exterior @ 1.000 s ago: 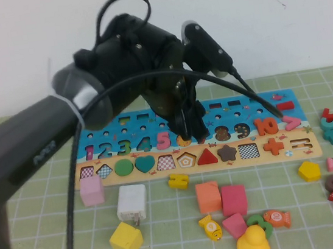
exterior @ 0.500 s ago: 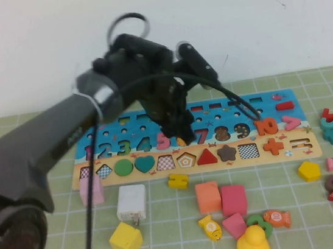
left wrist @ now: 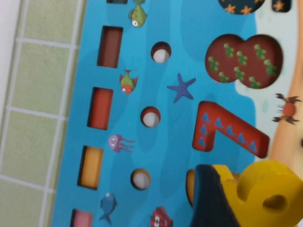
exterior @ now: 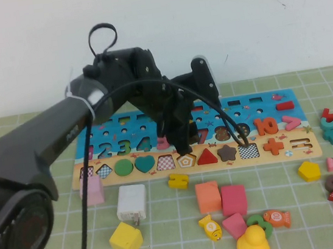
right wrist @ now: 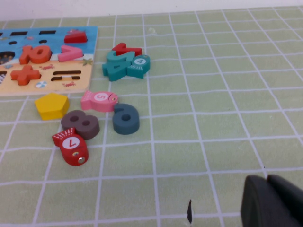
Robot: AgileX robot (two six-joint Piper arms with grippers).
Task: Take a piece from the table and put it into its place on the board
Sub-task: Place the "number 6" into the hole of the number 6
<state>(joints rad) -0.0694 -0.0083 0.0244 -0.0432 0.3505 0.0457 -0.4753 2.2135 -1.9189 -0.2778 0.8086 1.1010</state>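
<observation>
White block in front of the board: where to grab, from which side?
From above, claw across the white block on its left and right faces: flat, parallel, both free; the yellow cube crowds its front. The left claw is over the board, shut on the piece; the right claw hangs high over the table, right of the board.

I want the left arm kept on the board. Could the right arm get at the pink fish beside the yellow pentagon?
Probably yes: the pink fish lies uncovered on the table, and nothing stands between it and the right gripper. The left gripper holds the yellow 6 over the board.
</observation>
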